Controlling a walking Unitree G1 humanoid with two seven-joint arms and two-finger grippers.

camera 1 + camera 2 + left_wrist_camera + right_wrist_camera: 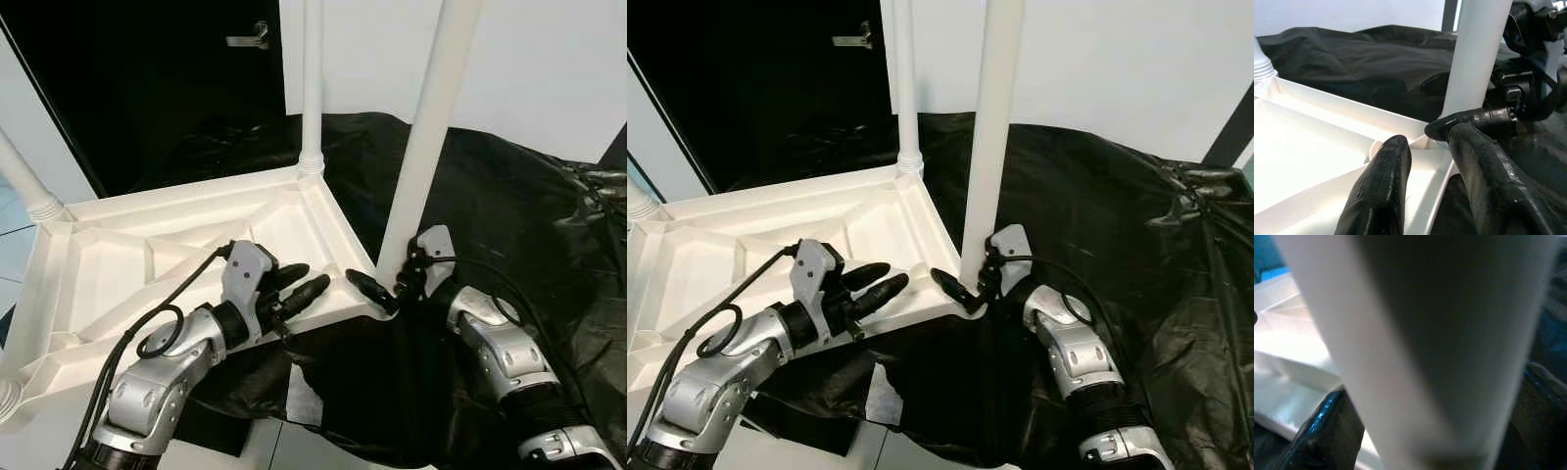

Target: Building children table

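Observation:
A white children's table lies upside down, its ribbed underside facing up. Three white legs stand up from its corners: one at the back, one at the far left, and a near-right leg. My right gripper is shut on the base of that near-right leg, which runs between its two fingers in the right wrist view. My left gripper lies over the table's front rim, just left of that corner. It is open, with its fingers a little apart and nothing between them.
A crumpled black cloth covers the ground under and to the right of the table. A dark doorway with a metal handle is behind, and a white wall stands at the back right.

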